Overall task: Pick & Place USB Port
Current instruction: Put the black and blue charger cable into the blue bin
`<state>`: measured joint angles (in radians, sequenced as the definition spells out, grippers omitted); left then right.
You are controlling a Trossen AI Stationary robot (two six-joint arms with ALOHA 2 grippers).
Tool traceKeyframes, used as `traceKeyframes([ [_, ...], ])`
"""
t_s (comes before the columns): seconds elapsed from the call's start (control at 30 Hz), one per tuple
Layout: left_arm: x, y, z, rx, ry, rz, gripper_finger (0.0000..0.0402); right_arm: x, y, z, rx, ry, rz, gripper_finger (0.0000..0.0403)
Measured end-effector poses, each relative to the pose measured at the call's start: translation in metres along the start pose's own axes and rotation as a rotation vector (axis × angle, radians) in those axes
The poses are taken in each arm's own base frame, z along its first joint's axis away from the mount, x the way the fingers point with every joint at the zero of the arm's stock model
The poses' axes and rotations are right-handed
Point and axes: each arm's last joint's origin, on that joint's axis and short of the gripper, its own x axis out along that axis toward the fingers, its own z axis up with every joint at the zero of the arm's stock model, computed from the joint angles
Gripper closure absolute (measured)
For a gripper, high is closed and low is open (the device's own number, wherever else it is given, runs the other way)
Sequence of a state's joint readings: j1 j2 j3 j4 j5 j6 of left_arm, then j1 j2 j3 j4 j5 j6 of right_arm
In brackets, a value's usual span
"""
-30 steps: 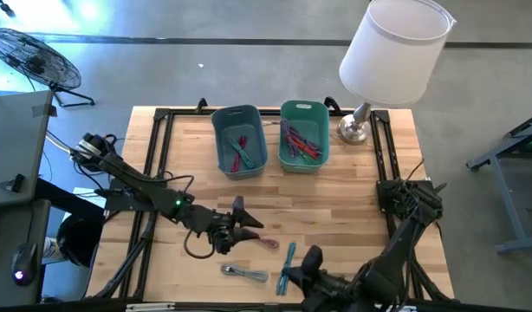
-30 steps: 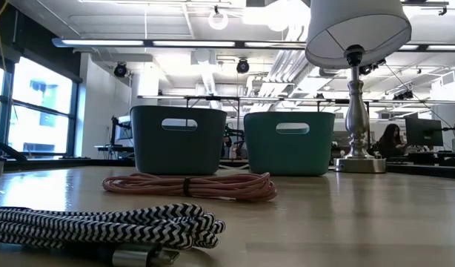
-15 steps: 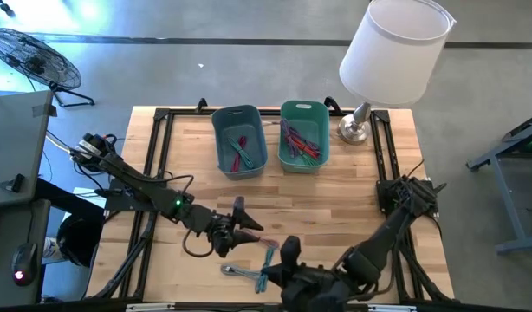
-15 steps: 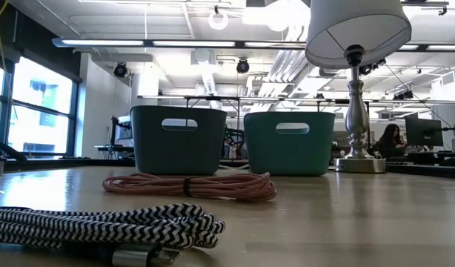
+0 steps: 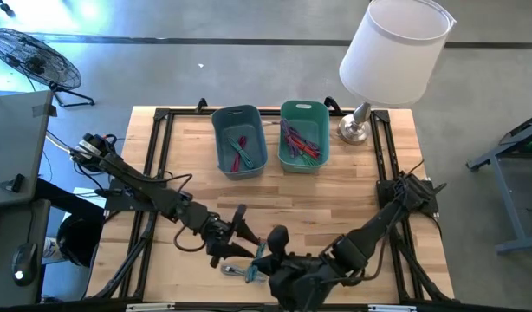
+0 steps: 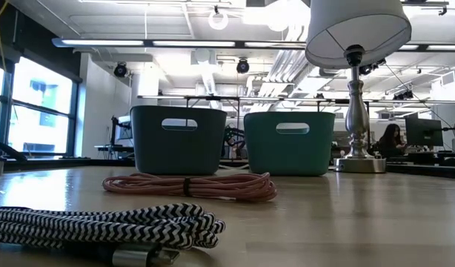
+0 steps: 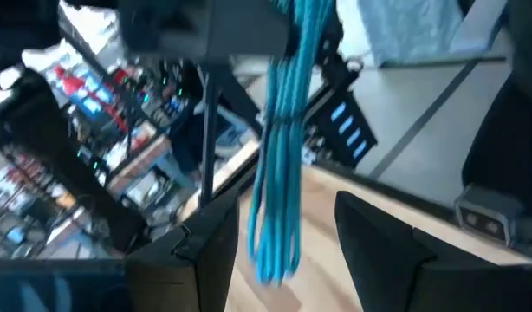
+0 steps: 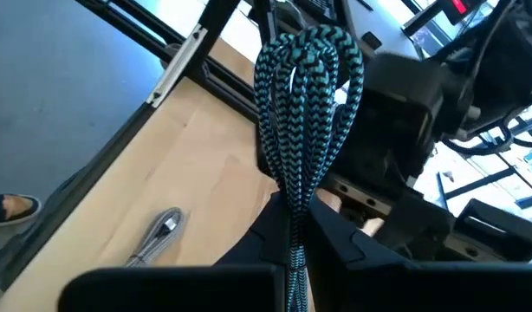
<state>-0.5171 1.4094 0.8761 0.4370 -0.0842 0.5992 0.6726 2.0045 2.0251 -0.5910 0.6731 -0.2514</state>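
At the bottom centre of the high view the right end effector (image 5: pixel 264 256) is pinched tight on a coiled teal cable (image 5: pixel 260 256), lifted off the bench (image 5: pixel 353 191). Just to its left, the left end effector (image 5: pixel 240 236) stands spread, its fingers (image 7: pixel 374 247) either side of the hanging teal cable in its wrist view, not yet gripping; this looks like a handover under way. Below them a black-and-white cable (image 5: pixel 236 271) lies on the bench, and a pink cable (image 6: pixel 189 185) shows mid-frame in the low view, both unsorted. Further back, upper centre, the left bin (image 5: pixel 220 139) and the right bin (image 5: pixel 322 130) already hold several cables. Judged so, part is sorted; one cable is in transit, two remain.
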Motion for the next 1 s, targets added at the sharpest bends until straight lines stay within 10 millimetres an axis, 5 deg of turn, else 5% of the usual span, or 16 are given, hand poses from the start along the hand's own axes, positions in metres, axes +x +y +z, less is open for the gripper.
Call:
traceKeyframes([
  [0.43, 0.0, 0.0, 0.002, 0.002, -0.047, -0.026, 0.0218, 0.018, -0.023, -0.006, 0.011, 0.003, 0.024, 0.0395],
  [0.6, 0.0, 0.001, 0.001, 0.038, -0.004, 0.023, 0.0302, 0.023, -0.03, -0.008, 0.023, 0.016, 0.012, 0.0395],
  [0.7, 0.0, 0.001, -0.001, 0.079, 0.033, 0.047, 0.0378, 0.025, -0.031, -0.01, 0.02, 0.027, 0.016, 0.0369],
  [1.0, -0.011, 0.006, -0.01, 0.146, 0.314, 0.211, 0.0382, 0.019, -0.029, -0.006, -0.012, 0.023, -0.08, 0.0252],
])
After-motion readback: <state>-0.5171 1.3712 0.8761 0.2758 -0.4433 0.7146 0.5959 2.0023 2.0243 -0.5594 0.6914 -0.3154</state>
